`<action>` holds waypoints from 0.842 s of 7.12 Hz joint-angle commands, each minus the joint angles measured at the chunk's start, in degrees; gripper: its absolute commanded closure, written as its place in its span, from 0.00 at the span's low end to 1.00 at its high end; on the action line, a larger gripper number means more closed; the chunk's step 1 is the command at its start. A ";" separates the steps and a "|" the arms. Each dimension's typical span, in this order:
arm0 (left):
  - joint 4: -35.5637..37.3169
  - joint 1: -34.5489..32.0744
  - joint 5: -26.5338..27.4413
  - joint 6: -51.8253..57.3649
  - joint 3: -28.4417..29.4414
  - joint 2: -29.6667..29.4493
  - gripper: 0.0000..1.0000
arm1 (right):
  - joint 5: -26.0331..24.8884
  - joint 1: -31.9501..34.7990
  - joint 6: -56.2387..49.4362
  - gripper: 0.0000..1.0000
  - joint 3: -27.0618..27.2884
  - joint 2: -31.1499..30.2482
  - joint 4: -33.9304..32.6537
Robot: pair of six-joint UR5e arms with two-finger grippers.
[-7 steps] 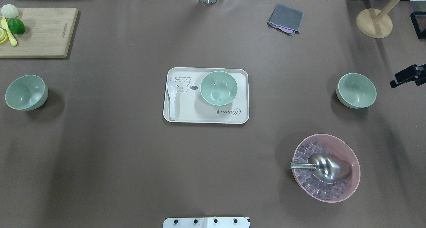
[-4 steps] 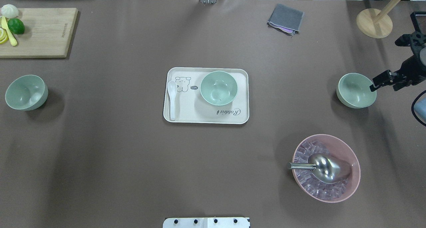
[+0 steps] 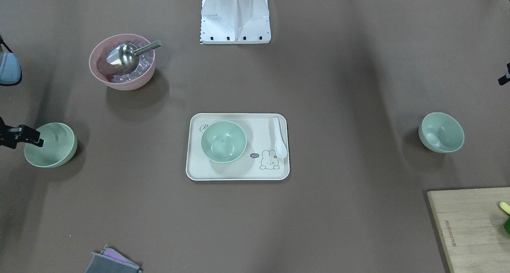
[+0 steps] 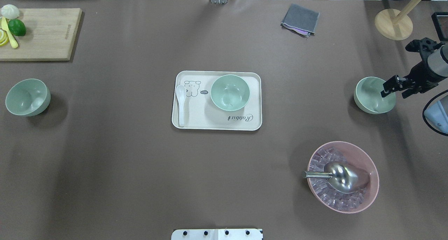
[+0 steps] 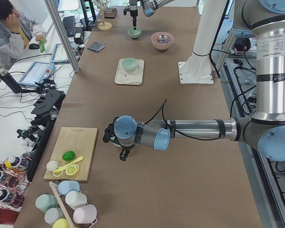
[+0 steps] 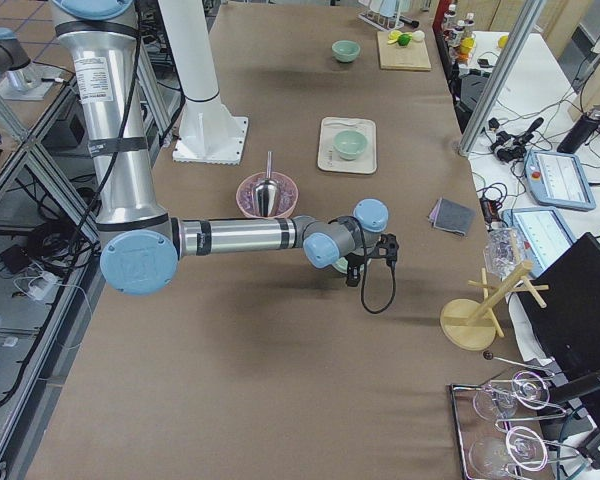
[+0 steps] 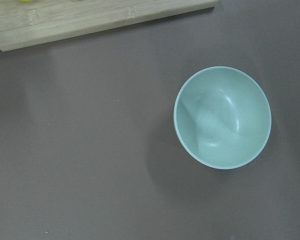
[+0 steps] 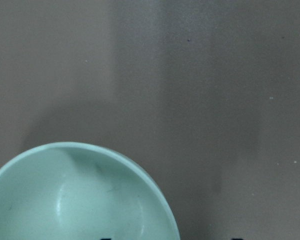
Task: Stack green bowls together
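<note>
Right claw (image 4: 393,89), jaws open and empty, hangs over the rim of the right green bowl (image 4: 367,94). Left claw (image 5: 124,154): opening cannot be told.

Bare table (image 4: 105,145) between tray (image 4: 203,117) and outer green bowls (image 4: 28,97) (image 4: 367,96); pink bowl (image 4: 364,150) aside.

A green bowl (image 7: 222,118) sits on brown table (image 7: 80,165) near a wooden board (image 7: 90,20).

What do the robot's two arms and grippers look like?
Both the left arm and the right arm are silver metal tubes joined by rounded grey joints with pale blue caps. Each ends in a black gripper: left gripper, right gripper. A thin black cable loops beside the right wrist.
</note>
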 commanded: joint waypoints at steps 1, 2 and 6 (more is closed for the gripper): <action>0.00 0.00 0.07 0.00 0.13 -0.62 0.01 | 0.11 -0.83 0.29 0.29 -0.76 0.17 0.06; 0.00 0.00 0.24 0.00 0.22 -0.63 0.01 | 0.46 -0.92 0.47 0.77 -0.85 0.17 0.06; 0.61 0.52 0.07 -4.00 4.69 -4.74 0.03 | 3.44 -1.10 2.21 1.00 -0.15 1.39 -0.03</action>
